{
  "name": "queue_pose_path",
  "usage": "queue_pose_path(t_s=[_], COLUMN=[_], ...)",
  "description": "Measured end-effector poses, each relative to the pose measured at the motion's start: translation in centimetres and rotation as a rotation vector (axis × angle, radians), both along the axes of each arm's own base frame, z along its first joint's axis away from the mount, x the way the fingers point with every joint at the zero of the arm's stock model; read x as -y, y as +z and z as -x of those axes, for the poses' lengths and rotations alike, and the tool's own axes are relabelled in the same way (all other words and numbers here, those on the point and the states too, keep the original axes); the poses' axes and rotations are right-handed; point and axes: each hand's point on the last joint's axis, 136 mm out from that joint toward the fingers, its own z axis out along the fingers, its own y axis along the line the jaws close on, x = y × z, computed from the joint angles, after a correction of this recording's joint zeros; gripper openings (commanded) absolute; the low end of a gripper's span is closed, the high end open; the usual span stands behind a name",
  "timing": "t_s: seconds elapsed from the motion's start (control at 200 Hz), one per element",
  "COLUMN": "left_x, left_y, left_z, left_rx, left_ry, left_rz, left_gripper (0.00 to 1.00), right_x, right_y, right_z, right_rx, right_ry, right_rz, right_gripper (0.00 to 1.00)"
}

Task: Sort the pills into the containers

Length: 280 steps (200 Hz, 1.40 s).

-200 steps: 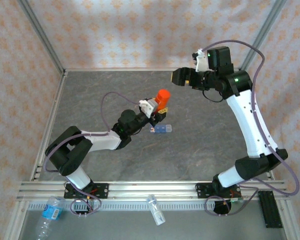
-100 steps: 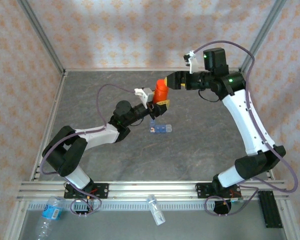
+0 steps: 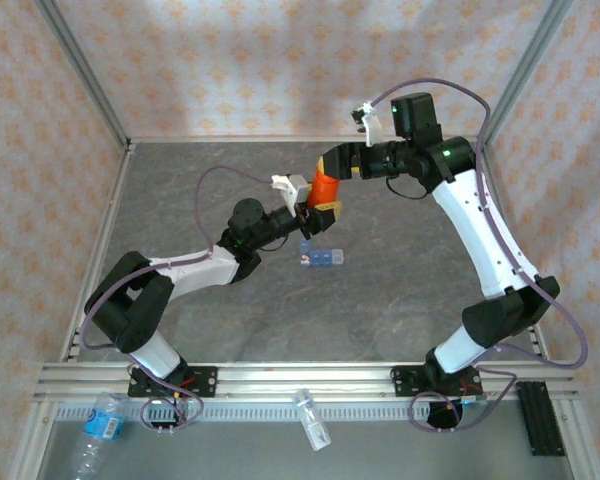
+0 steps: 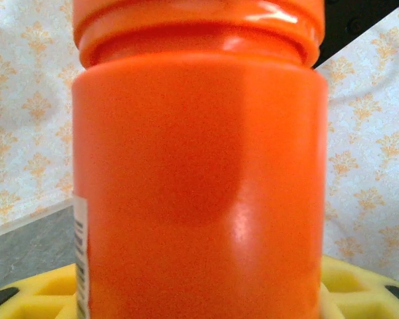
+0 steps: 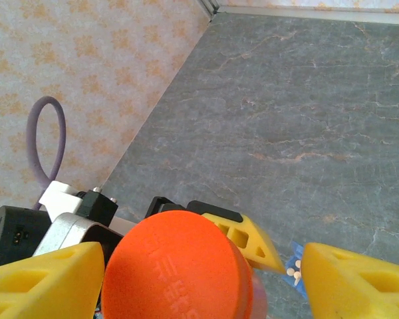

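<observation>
Right wrist view: right gripper point(image 5: 203, 282) jaws apart, yellow fingers point(image 5: 46, 282) straddling cap point(image 5: 176, 266) of orange vial point(image 3: 323, 188), gap on one side. Left gripper point(image 3: 315, 207) clamped on vial body, vial upright. Blue pill organizer point(image 3: 321, 258) flat on table point(image 3: 410, 280), well below vial, white pills point(image 5: 296, 268) in it.

The orange vial point(image 4: 199, 166) is smooth, glossy plastic, with a soft highlight on its wall, and a label point(image 4: 81, 266) that looks like paper runs along its left side. Its cap point(image 5: 176, 276) is less shiny on top and carries raised letters. The fingers point(image 5: 43, 282) of the right hand point(image 5: 199, 286) are matt yellow plastic. The desk point(image 3: 410, 280) has a grey, stone-like surface with pale veins — dull, not polished. The pill organizer point(image 3: 322, 257) is translucent blue plastic. Along the near edge of the desk, the rails point(image 3: 310, 377) are brushed metal.
</observation>
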Motion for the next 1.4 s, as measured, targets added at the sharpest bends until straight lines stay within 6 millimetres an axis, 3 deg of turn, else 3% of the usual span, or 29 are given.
queue_pose_path(t_s=[0.265, 0.59, 0.816, 0.936, 1.116, 1.401], left_x=[0.1, 0.2, 0.3, 0.3, 0.3, -0.3], left_y=[0.0, 0.4, 0.3, 0.2, -0.2, -2.4], left_z=[0.1, 0.1, 0.1, 0.1, 0.0, -1.4], left_rx=[-0.001, 0.005, -0.002, -0.013, -0.026, -0.072], left_ry=[-0.006, -0.018, -0.019, -0.021, -0.020, 0.064], left_rz=[-0.002, 0.002, -0.001, -0.003, -0.013, -0.086], left_gripper=[0.00, 0.00, 0.00, 0.00, 0.00, 0.00], right_x=[-0.5, -0.6, -0.6, -0.5, -0.5, -0.7], right_y=[-0.1, -0.4, -0.5, -0.6, -1.0, -3.2], right_z=[0.6, 0.9, 1.0, 1.0, 0.8, -0.6], right_rx=[-0.004, -0.017, -0.009, -0.003, -0.001, -0.043], right_ry=[0.021, 0.029, 0.038, 0.034, -0.006, -0.188], right_rz=[0.004, 0.013, 0.023, 0.031, 0.047, 0.079], right_gripper=[0.78, 0.70, 0.48, 0.44, 0.43, 0.43])
